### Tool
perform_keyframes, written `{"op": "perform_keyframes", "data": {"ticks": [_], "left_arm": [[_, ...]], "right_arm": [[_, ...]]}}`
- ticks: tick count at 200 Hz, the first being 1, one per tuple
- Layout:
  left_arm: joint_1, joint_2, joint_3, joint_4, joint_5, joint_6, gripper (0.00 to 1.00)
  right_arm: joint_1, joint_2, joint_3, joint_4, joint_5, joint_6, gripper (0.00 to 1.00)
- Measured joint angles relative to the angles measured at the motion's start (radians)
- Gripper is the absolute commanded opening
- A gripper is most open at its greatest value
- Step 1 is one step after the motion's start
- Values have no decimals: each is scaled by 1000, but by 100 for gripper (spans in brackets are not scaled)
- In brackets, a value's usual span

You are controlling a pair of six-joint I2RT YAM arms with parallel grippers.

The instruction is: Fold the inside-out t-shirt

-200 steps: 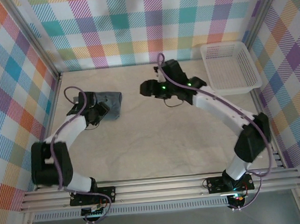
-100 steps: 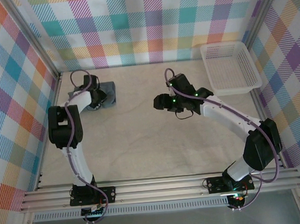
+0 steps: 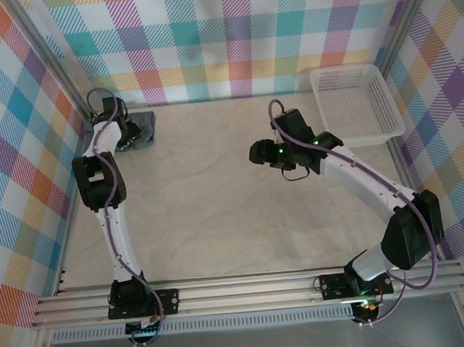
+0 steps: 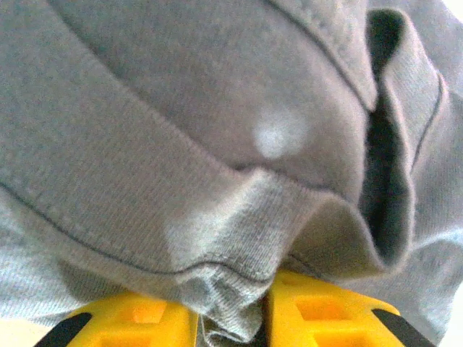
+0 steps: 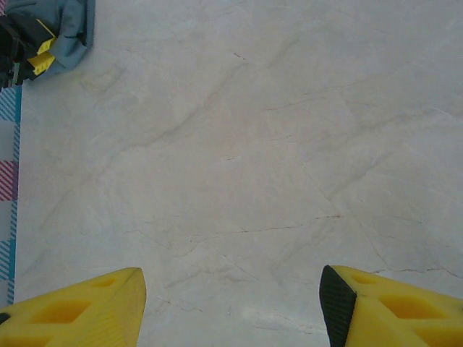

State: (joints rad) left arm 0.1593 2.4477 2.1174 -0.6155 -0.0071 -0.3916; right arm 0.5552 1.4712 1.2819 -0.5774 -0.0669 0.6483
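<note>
From above, the inside-out t-shirt [image 3: 143,128] lies as a small bunched slate-grey bundle in the far-left corner of the table [image 3: 219,215], close to the plaid wall [image 3: 43,116] on two sides. The left gripper [image 3: 134,133] meets the bundle's near-left edge, its arm stretched up along the left wall. The white mesh basket [image 3: 356,103] sits in the far-right corner, well apart from the shirt, its mesh floor visible from side to side. The right gripper [image 3: 254,152] hangs over bare table between the two. In the left wrist view, grey fabric with stitched hems crowds the lens, and a fold of it is pinched between the yellow fingers [image 4: 145,318]. In the right wrist view, the right gripper's fingers [image 5: 79,311] stand wide apart above the pale marbled tabletop, with the shirt and the left gripper's yellow tips in the far corner.
</note>
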Motion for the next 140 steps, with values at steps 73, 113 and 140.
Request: {"op": "perform_keyframes", "data": {"ticks": [73,113,140], "left_arm": [[24,13,37,-4,114,47,56],[16,-457,-507,148,177,-22,63],[-36,-834,-756,263,172,-47,67]], "right_arm": [[-10,-29,36,-59,-1,1,66],[-102,-132,-14,-62,61,-25,89],[-180,-237,-120,-50,215,-82,100]]}}
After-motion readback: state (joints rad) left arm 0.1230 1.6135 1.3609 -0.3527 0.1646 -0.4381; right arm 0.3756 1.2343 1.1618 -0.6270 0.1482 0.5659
